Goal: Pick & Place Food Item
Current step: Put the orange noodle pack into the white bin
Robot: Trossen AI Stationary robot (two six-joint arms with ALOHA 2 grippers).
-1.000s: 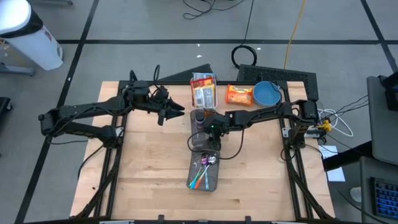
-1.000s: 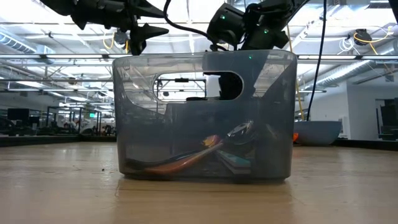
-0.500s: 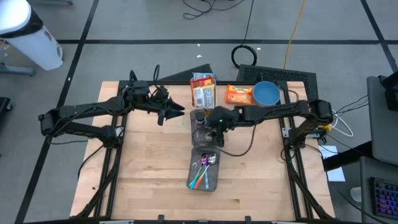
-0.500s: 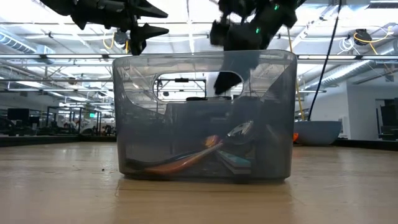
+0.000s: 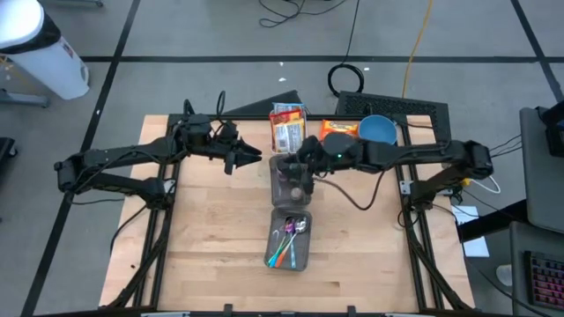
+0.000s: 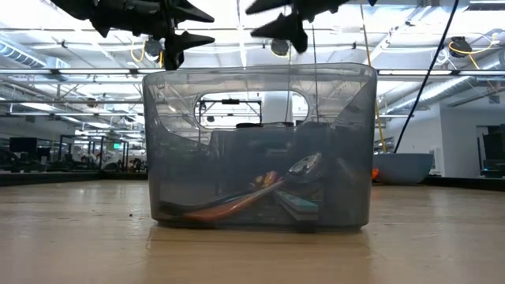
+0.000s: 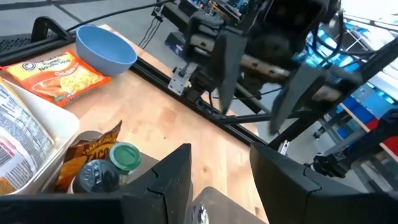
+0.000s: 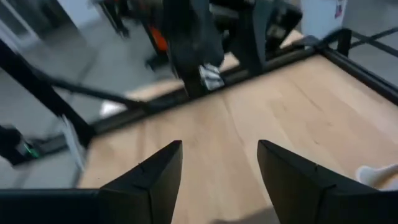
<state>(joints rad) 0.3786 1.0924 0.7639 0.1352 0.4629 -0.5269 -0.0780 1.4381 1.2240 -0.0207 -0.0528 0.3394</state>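
Right wrist view blurred throughout; taco packet [image 7: 87, 163] half hidden behind bottles [image 7: 111, 167]; bin [image 6: 256, 146] walls cloud utensils.

A bin [image 5: 289, 239] holding utensils [image 5: 291, 234] lies near the middle of the tabletop [image 5: 211, 246]. Behind it, toward the far edge, stands a container [image 5: 285, 179] with bottles. Along the far edge lie a food packet [image 5: 287, 128], a noodle packet [image 5: 338, 133] to its right, and a bowl [image 5: 379, 132] nearest the far right corner.
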